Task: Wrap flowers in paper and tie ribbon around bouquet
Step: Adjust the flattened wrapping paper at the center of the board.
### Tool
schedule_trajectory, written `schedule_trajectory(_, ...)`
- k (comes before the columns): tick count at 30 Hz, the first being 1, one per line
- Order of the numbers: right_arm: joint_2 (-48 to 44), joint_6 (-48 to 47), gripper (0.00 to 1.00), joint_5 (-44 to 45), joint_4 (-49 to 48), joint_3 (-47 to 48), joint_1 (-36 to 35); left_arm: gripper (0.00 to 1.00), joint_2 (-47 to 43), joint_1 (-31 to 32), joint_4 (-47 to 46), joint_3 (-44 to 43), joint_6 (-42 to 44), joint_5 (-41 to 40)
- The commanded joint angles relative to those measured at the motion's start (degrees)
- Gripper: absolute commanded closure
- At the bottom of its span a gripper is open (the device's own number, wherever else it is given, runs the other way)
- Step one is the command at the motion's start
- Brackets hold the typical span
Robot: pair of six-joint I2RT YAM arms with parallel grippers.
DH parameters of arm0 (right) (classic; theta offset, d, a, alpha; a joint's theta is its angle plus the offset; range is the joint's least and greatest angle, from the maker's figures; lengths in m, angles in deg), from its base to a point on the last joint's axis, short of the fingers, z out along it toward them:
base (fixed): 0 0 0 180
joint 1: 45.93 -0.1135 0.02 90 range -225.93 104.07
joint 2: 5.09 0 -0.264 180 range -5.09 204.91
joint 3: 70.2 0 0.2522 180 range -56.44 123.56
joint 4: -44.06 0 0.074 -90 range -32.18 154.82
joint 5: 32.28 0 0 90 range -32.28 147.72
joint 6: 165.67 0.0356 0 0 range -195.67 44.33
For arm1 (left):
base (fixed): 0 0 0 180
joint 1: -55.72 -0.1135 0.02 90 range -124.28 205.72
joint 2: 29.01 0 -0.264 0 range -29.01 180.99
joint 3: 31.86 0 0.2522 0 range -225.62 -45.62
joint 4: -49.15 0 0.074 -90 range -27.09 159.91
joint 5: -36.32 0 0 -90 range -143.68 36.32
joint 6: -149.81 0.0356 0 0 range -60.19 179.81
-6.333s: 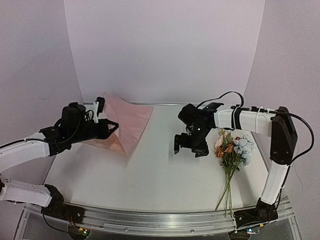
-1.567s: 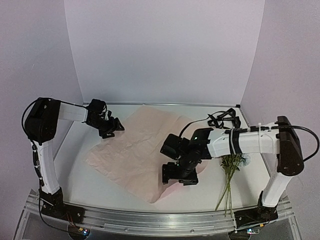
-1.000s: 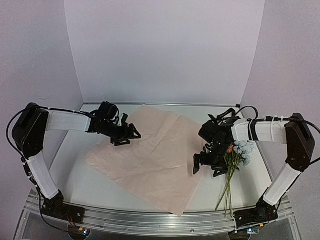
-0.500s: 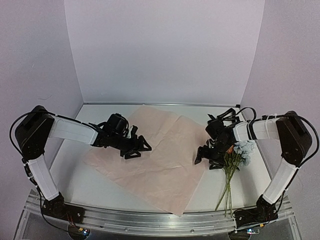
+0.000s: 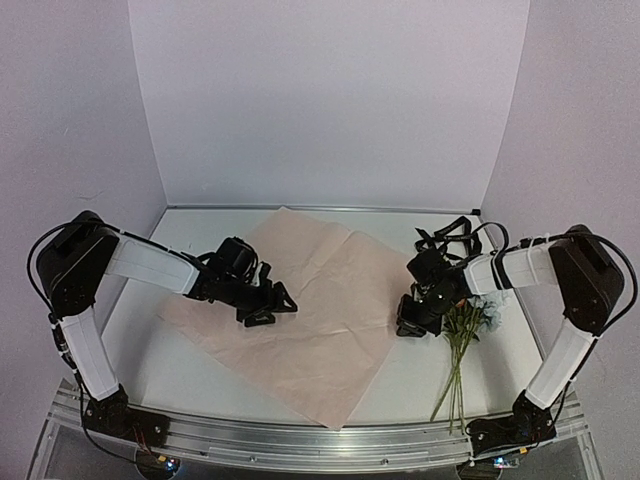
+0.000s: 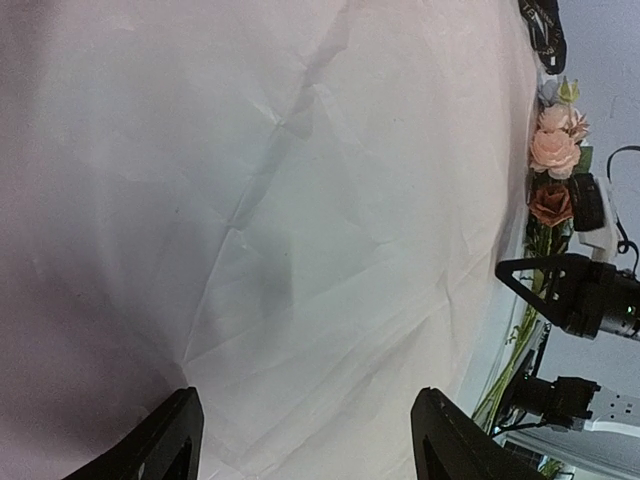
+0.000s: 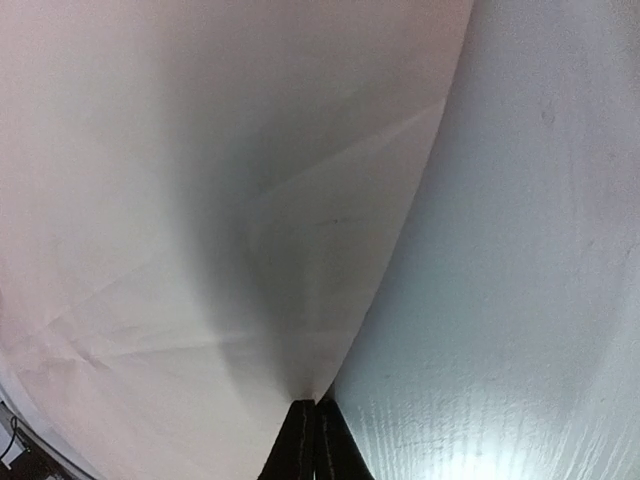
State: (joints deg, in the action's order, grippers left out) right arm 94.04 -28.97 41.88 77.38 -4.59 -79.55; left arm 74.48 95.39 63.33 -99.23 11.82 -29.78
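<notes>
Table [image 5: 140, 355] top view: paper [image 5: 320, 290] lies flat as a diamond mid-table, corners at approx 12, 3, 6 and 9 o'clock, creased but not folded. Flowers [image 5: 480, 312] lie off the sheet at 3–4 o'clock, just beside its R edge, heads toward 12, stems toward 6; nothing wrapped yet. Ribbon [image 6: 545, 30] sits in a loose heap at approx 2 o'clock, untouched. L gripper [image 5: 268, 305] hangs low over the sheet at 9 o'clock of its centre, jaws wide apart w/ only paper between them; can't tell if the tips touch it. R gripper [image 7: 316, 420] is at the sheet's 3 o'clock edge, near the flower heads, jaws together and, as the wrist view reads, pinched on the paper edge, which rises a little off the table there. Judged step: positioning the sheet w/ R before the flowers go on. To do it well: pull low and slow, along the table rather than up, since thin paper prob tears or balloons; keep L off the sheet if it must slide, or press down at 9 o'clock if only the R side needs smoothing; mind the wrist doesn't sweep the heads away; let go only once the edge lies flat.
</notes>
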Motion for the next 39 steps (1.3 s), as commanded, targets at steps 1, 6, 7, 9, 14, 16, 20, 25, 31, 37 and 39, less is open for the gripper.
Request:
schedule_trajectory(1, -2.8, 4.4, 1.0, 7.9, 5.2, 0.4, -5.8, 0.26, -3.0, -1.5, 3.0, 2.3, 1.8, -3.4)
schedule_trajectory(6, -4.4, 10.7, 1.0, 19.6, 7.9, -0.4, -13.0, 0.26, -6.4, -2.9, 5.3, 3.7, 4.6, -3.4)
schedule_trajectory(7, -4.3, 11.8, 1.0, 21.3, 8.5, 0.0, -14.0, 0.26, -7.2, -2.9, 5.9, 3.5, 5.0, -3.1)
schedule_trajectory(9, -3.7, 14.2, 1.0, 24.3, 9.3, 0.6, -15.7, 0.26, -9.1, -2.8, 6.3, 3.3, 5.5, -2.0)
schedule_trajectory(14, -2.0, 17.6, 1.0, 31.1, 13.2, 4.6, -20.4, 0.26, -12.0, -1.5, 7.7, 3.4, 5.4, -0.3)
schedule_trajectory(16, -1.6, 19.7, 1.0, 33.0, 14.0, 5.3, -21.1, 0.27, -12.7, -1.2, 6.6, 5.1, 4.1, 0.5)
schedule_trajectory(20, -1.2, 23.0, 1.0, 34.3, 14.4, 5.6, -21.3, 0.28, -13.2, -1.1, 3.2, 10.1, 1.9, 3.3)
schedule_trajectory(25, 1.0, 25.9, 1.0, 32.4, 14.4, 8.4, -21.6, 0.29, -12.7, -1.2, 2.3, 13.0, 2.0, 3.7)
schedule_trajectory(31, 0.9, 27.4, 1.0, 30.8, 15.0, 9.4, -23.2, 0.29, -11.6, -4.0, 6.5, 12.8, 5.8, 0.3)
schedule_trajectory(37, 0.6, 27.6, 0.97, 27.9, 14.9, 8.7, -24.4, 0.3, -11.1, -7.8, 10.0, 12.0, 9.9, -1.1)
schedule_trajectory(39, 0.2, 26.8, 0.92, 27.8, 14.9, 8.2, -24.7, 0.3, -10.8, -8.5, 10.5, 11.7, 10.7, -1.3)
